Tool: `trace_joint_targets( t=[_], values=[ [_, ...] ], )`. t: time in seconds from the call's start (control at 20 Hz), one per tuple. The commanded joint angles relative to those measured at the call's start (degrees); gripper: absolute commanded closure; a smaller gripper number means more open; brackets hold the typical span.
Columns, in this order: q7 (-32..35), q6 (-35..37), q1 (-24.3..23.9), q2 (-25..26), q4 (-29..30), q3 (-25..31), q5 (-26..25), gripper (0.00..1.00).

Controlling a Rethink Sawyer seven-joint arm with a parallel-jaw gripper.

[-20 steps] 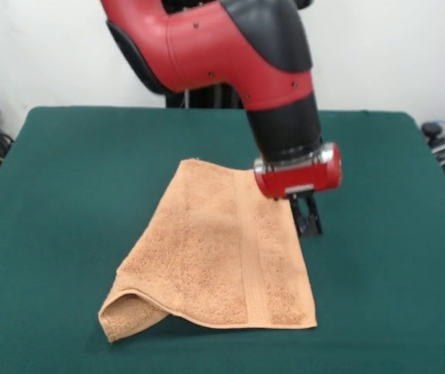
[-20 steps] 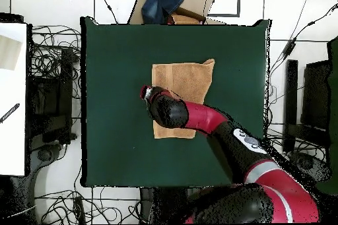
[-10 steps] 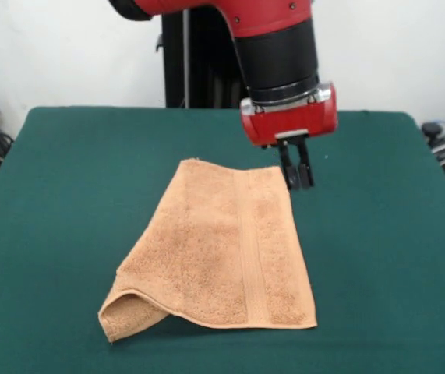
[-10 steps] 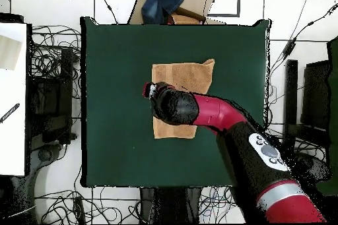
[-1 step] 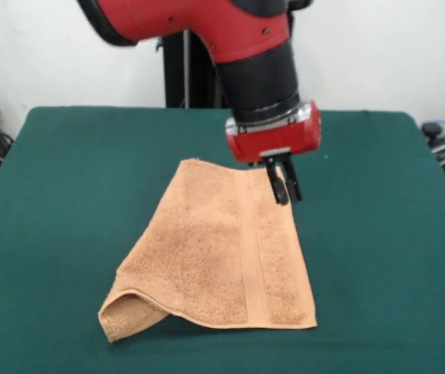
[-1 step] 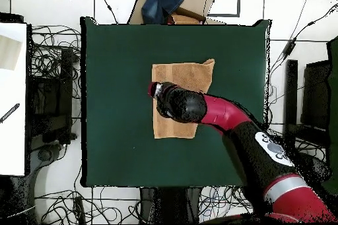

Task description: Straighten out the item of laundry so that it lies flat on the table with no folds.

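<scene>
Green table is bare all around the orange towel, which lies in the middle with one near corner curled up. My pincer hangs over the towel's far right edge, its fingers close together and holding nothing. Cables lie on the floor beyond the table's edges.

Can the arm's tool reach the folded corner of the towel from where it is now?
Probably yes. The tool hangs over the towel's far edge, and the folded corner lies at the opposite end with nothing in between on the table.
</scene>
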Motion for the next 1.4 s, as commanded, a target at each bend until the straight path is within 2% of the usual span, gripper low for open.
trace_joint_targets(
  t=[0.05, 1.0, 1.4],
  values=[
    [-2.41, -0.66, -2.60, 9.58, -2.53, 5.02, -3.43, 1.00],
    [-1.04, -1.40, -3.71, 12.25, -3.90, 6.44, -6.81, 1.00],
    [-2.90, 2.91, -5.53, 11.59, -4.68, 7.75, -6.10, 1.00]
  ],
)
